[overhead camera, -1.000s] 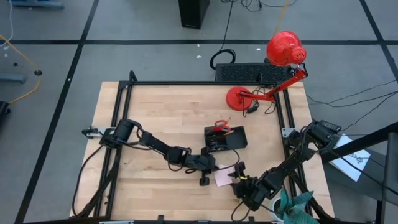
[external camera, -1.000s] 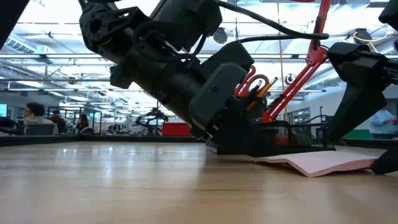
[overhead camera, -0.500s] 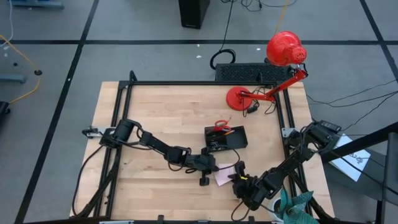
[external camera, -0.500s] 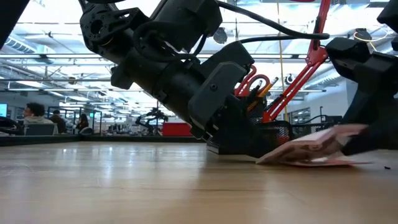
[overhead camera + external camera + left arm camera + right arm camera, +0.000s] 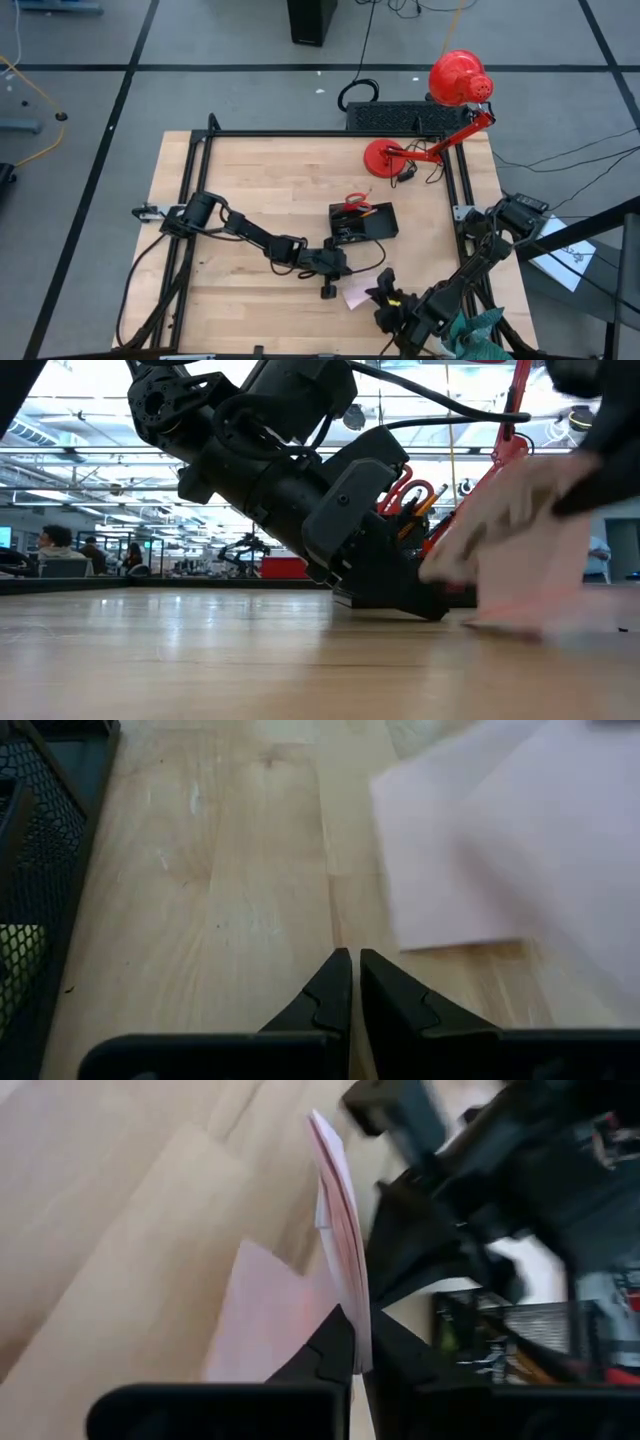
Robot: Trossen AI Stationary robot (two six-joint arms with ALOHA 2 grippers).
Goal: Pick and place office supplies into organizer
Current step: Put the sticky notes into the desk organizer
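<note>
**Item in hand: pink square sticky-note pad** (image 5: 358, 293). A second ago it lay flat on the wooden table, just on the front side of the black rectangular mesh organizer (image 5: 364, 222). Now it is lifted at one edge and hangs tilted and blurred in the low view (image 5: 520, 550). The right wrist view shows it edge-on, pinched between the fingers (image 5: 345, 1280).

**Right gripper** (image 5: 385, 297). It was wide a second ago; now it is clamped on the pad's edge, front-right of the organizer. The arm has drawn back slightly toward the table's front edge.

**Left gripper** (image 5: 328, 290). It is unchanged, with its fingers slightly apart and holding nothing. It rests low on the table just in front of the organizer, and the pad shows close ahead of it in its own wrist view (image 5: 500, 830).

**Organizer contents.** Red-handled scissors (image 5: 354, 203) and orange pencils (image 5: 366, 212) stand at the far end, as before.

**Other fixtures.** A red desk lamp (image 5: 455, 78) stands well behind the organizer, unmoved.

**Assessment.** The grasp step looks complete and the carry has begun. What remains is to lift the pad clear and travel a short way to an open compartment. The grip is on one thin edge, so the sheets may fan or slip in transit. The left arm lies near the likely path.
</note>
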